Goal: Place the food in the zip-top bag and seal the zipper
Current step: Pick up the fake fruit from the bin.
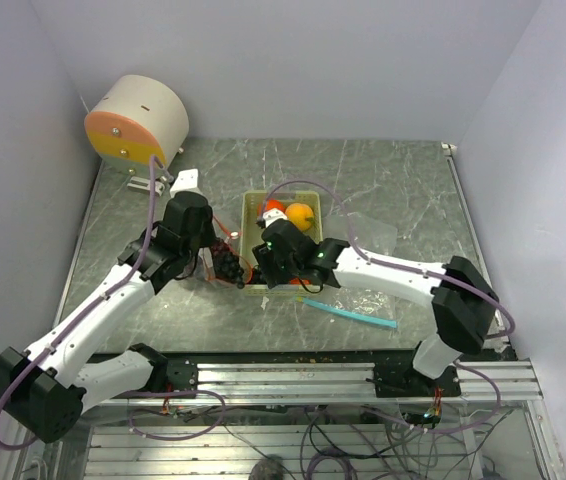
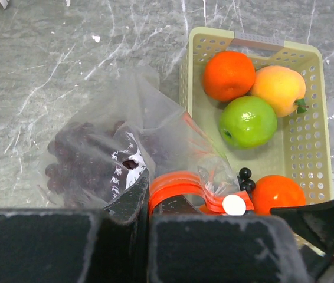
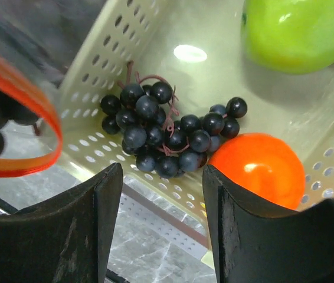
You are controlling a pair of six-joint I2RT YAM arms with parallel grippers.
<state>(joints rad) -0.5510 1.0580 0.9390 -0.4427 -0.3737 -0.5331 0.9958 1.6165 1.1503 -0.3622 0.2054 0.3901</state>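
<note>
Loading fruit: my left gripper (image 2: 149, 203) pinches the mouth of the bag (image 2: 99, 127), just left of the basket (image 2: 317, 127). Right gripper (image 3: 162, 197) hangs spread over the basket's grapes (image 3: 167, 132); next I drop and close on them

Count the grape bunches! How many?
2. One grape bunch is inside the zip-top bag; the other grape bunch lies in the basket, beside an orange fruit. Others may be hidden.
</note>
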